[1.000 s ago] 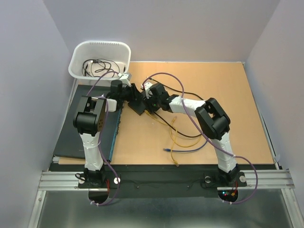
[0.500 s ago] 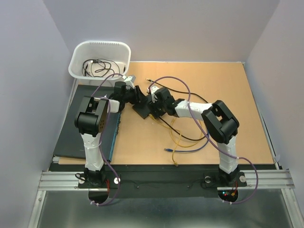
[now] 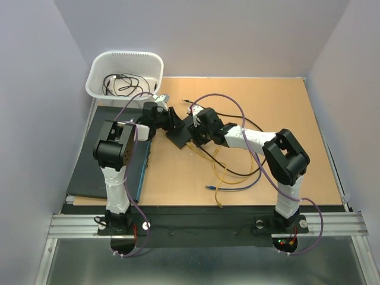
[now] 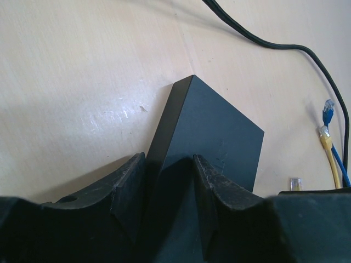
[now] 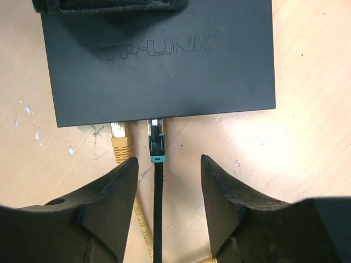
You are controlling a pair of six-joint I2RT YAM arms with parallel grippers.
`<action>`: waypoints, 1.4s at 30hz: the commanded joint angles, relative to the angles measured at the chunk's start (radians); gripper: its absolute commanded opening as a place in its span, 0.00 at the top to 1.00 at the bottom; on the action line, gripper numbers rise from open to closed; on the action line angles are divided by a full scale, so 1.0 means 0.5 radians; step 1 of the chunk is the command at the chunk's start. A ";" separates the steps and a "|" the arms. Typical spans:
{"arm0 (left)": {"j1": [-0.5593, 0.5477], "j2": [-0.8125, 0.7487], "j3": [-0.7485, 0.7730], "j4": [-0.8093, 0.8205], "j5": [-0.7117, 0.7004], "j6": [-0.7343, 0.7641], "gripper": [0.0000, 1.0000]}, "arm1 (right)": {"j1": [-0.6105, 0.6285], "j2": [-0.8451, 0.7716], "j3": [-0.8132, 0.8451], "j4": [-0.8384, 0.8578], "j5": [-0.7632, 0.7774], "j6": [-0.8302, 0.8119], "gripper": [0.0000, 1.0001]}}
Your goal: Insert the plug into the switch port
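Observation:
The switch point(image 5: 159, 55) is a flat black box with a brand name on its lid; from above it lies at table centre point(image 3: 178, 136). My left gripper point(image 4: 169, 178) is shut on one end of the switch point(image 4: 214, 131), a finger on each side. The plug point(image 5: 156, 143), black with a teal boot, sits with its tip in the switch's near edge; the switch port itself is hidden under the lid's rim. A yellow plug point(image 5: 119, 143) sits beside it. My right gripper point(image 5: 169, 172) is open, its fingers either side of the plug's black cable point(image 5: 158, 219) without touching it.
A white bin point(image 3: 124, 74) holding cables stands at the back left. Loose yellow, blue and black cables point(image 3: 221, 175) trail across the board in front of the switch. A dark panel point(image 3: 89, 172) lies along the left edge. The right arm's purple cable point(image 3: 237, 119) loops overhead.
The right arm's elbow has swung out to the right and its forearm stretched toward the switch. The left gripper and switch shifted slightly right early on, then stayed still.

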 commanded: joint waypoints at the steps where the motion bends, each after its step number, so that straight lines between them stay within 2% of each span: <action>1: -0.014 -0.017 -0.077 -0.250 -0.026 0.032 0.51 | -0.001 -0.038 -0.036 0.022 -0.029 0.029 0.48; 20: -0.011 -0.005 -0.065 -0.253 -0.020 0.035 0.52 | -0.001 0.134 0.010 0.025 -0.155 0.050 0.61; 32: -0.011 0.001 -0.059 -0.259 0.002 0.035 0.53 | -0.004 0.229 0.096 0.034 -0.143 0.041 0.86; 42: -0.032 0.047 -0.056 -0.281 0.167 -0.050 0.53 | -0.004 0.423 0.228 0.098 -0.103 0.038 0.92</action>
